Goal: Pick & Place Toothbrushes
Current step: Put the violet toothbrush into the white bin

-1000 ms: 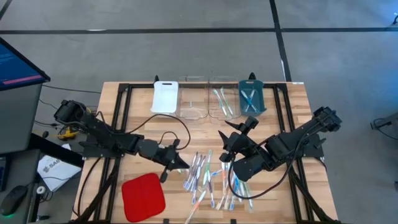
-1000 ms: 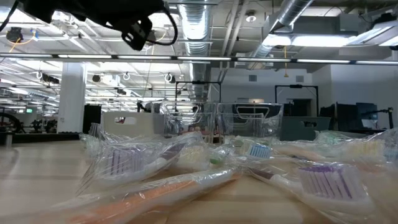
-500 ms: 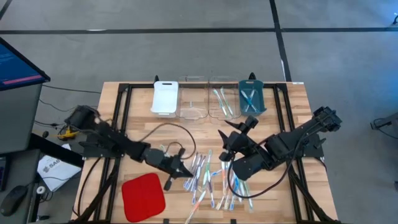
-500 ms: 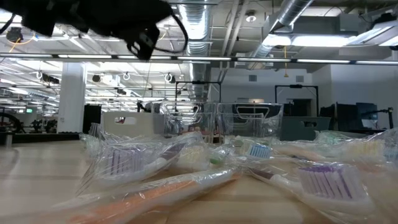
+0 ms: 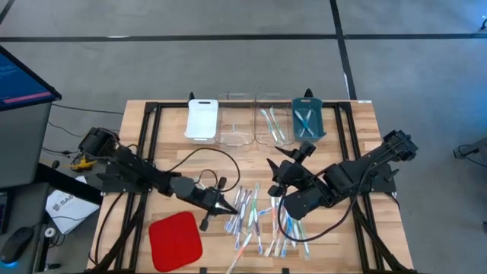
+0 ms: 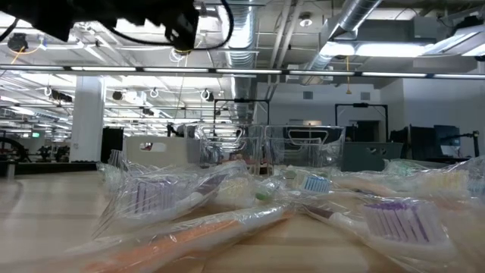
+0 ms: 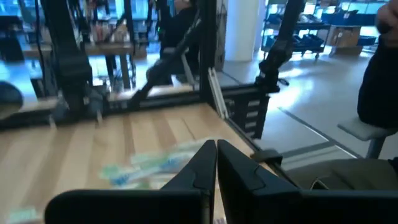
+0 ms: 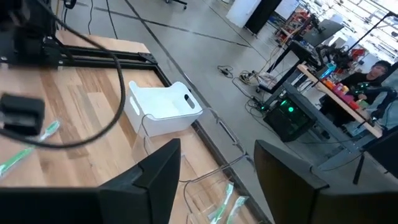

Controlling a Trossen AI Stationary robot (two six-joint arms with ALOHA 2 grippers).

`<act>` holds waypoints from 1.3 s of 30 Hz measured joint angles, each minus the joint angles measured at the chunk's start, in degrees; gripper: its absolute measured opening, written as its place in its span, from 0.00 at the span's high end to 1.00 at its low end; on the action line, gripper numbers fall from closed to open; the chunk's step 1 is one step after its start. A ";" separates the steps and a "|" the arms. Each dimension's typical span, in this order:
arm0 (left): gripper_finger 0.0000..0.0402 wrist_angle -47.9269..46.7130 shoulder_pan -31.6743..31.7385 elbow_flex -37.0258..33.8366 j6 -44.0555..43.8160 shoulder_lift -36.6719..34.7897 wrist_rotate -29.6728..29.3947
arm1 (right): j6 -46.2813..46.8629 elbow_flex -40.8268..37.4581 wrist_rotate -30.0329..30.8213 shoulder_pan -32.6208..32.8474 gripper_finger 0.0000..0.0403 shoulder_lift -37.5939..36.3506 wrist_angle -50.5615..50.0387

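Note:
Several toothbrushes [image 5: 257, 221] in clear wrappers lie in a loose pile on the wooden table near its front edge; they also fill the low view [image 6: 189, 199]. My left gripper [image 5: 226, 207] is shut and points level, above the table at the pile's left side. Its joined fingertips [image 7: 216, 163] show with toothbrushes [image 7: 146, 167] beyond them. My right gripper [image 5: 288, 158] hangs open above the pile's far side, with nothing between its fingers [image 8: 155, 177]. More toothbrushes lie in a clear tray [image 5: 272, 122] and a teal tray [image 5: 307, 120] at the far edge.
A white tray [image 5: 202, 119] and a clear tray [image 5: 237, 122] stand at the far edge beside the other two. A red square pad [image 5: 175, 240] lies at the near left. Black frame rails [image 5: 144, 144] flank the table. A person [image 8: 373, 74] sits in the room beyond.
My left gripper, staying shut, has gone a little toward the table's near edge and right, closer to the pile's left side, and has rolled slightly. The toothbrushes have not moved.

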 joint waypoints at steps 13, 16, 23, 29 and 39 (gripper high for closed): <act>0.98 -20.64 -2.77 -0.08 -1.34 -3.16 0.05 | -21.69 -0.03 -15.01 -2.33 0.56 13.13 3.60; 0.98 -26.68 -3.35 0.00 -2.51 -4.98 0.00 | -26.31 -0.01 -15.84 -3.01 0.58 18.43 4.72; 0.98 -35.38 -5.48 0.01 -7.17 -10.42 -0.26 | -36.86 0.57 -16.37 -0.62 0.60 26.40 5.43; 0.98 -29.94 -10.04 -4.39 -9.75 -13.43 -2.31 | -33.43 5.56 -29.26 3.36 0.59 24.18 10.55; 0.98 -2.69 -14.98 -11.93 -13.79 -11.08 -5.02 | -32.45 6.14 -65.91 1.94 0.65 19.54 24.00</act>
